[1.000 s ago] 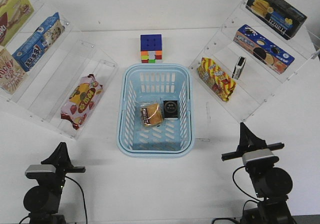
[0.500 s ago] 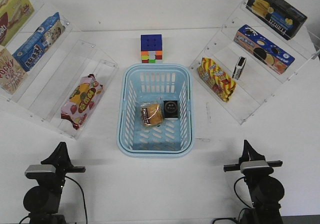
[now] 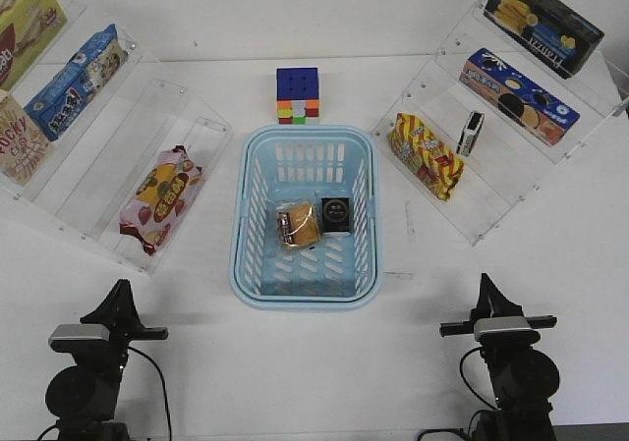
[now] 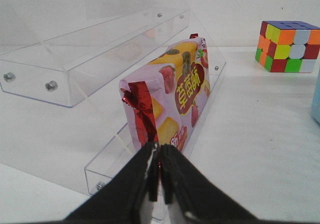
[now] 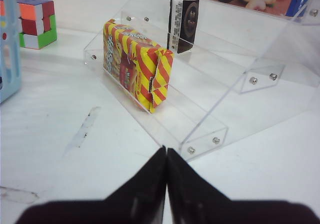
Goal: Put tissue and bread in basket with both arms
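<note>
The light blue basket [image 3: 242,227] stands mid-table. Inside it the wrapped golden bread [image 3: 299,227] lies next to the black tissue pack [image 3: 336,214]. A second similar black pack [image 3: 471,133] stands upright on the right shelf and also shows in the right wrist view [image 5: 183,24]. My left gripper [image 3: 120,288] is shut and empty at the near left, pointing at the strawberry packet [image 4: 172,97]; its tips [image 4: 160,146] are closed. My right gripper [image 3: 485,282] is shut and empty at the near right, its tips [image 5: 166,150] closed.
A Rubik's cube [image 3: 297,95] sits behind the basket. Clear acrylic shelves flank it: the left one [image 3: 108,166] holds the strawberry packet [image 3: 160,197] and snack boxes, the right one [image 3: 491,181] holds a yellow-red striped packet [image 3: 425,154] and cookie boxes [image 3: 518,89].
My right arm has drawn back and lowered toward the near edge, then stayed still. The left arm, basket, bread and tissue have not moved.
</note>
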{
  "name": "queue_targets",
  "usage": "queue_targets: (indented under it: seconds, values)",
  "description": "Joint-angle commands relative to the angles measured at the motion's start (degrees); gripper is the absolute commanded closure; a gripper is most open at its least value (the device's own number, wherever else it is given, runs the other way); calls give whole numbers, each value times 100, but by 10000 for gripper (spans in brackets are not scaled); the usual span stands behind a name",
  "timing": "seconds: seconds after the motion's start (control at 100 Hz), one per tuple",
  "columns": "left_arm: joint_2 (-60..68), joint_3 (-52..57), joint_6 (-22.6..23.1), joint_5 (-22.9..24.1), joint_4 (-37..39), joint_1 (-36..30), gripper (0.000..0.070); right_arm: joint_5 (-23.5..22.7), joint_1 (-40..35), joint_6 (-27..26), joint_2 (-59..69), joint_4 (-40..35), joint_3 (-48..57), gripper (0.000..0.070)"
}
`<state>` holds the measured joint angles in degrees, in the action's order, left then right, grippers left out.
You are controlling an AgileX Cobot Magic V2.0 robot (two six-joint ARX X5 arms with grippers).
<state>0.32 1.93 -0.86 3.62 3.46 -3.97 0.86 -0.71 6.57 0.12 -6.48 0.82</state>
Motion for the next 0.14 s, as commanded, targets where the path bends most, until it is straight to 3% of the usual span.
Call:
queue_targets:
  seconds: [0.0, 0.13]
  values:
    - [-9, -111, -20, -4, 92, 4, 699, 9, 0, -76, -7, 76, -9, 699]
    - [-9, -111, -20, -2, 92, 4, 699, 9, 0, -76, -7, 76, -9, 699]
